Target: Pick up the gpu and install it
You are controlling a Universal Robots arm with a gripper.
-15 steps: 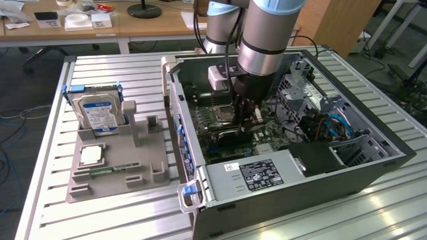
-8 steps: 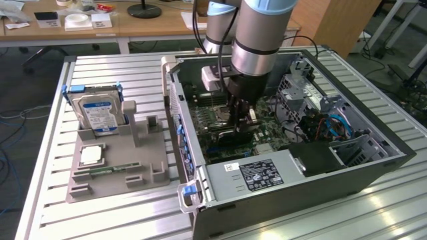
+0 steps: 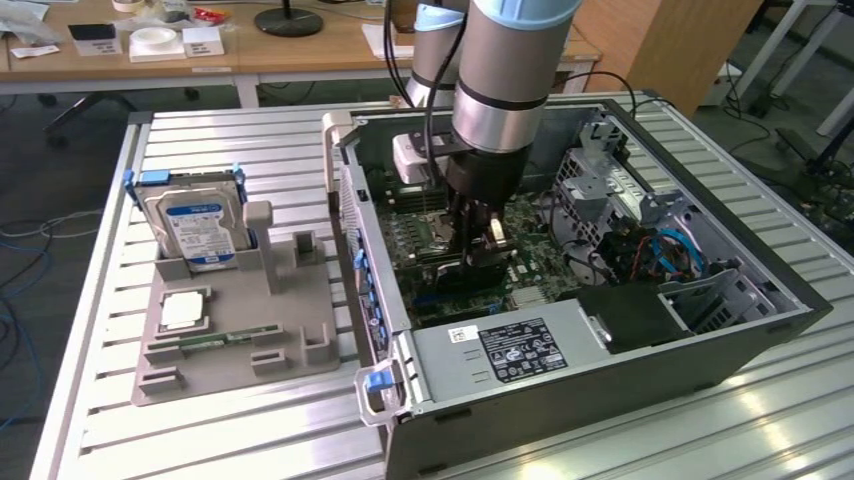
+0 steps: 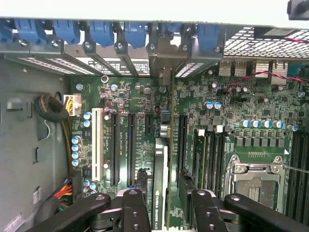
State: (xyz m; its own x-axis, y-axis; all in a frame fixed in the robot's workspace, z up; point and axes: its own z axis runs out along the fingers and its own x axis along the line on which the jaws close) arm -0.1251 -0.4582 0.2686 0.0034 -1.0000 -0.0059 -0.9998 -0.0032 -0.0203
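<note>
Black gripper (image 4: 163,212) fingers (image 4: 134,209) fill the foreground of the wrist view, part open with the gpu (image 4: 161,188) edge-on between them, its dark cooler face lettered in white. That card stands upright over the green motherboard (image 4: 231,111), lined up with the long black slots (image 4: 116,147) and its far end running toward the row of blue clips (image 4: 101,31) at the case's rear wall. Whether it sits in a slot yet, I cannot tell. From the exterior view, the arm (image 3: 514,70) reaches straight down into the open computer case (image 3: 747,300) on the slatted desk (image 3: 214,440), gripper (image 3: 478,245) low over the board. Off to the exterior view's left sits a grey holder tray (image 3: 234,345), with the hard drive (image 3: 194,225) standing in it and a thin memory stick (image 3: 214,338) lying flat.
</note>
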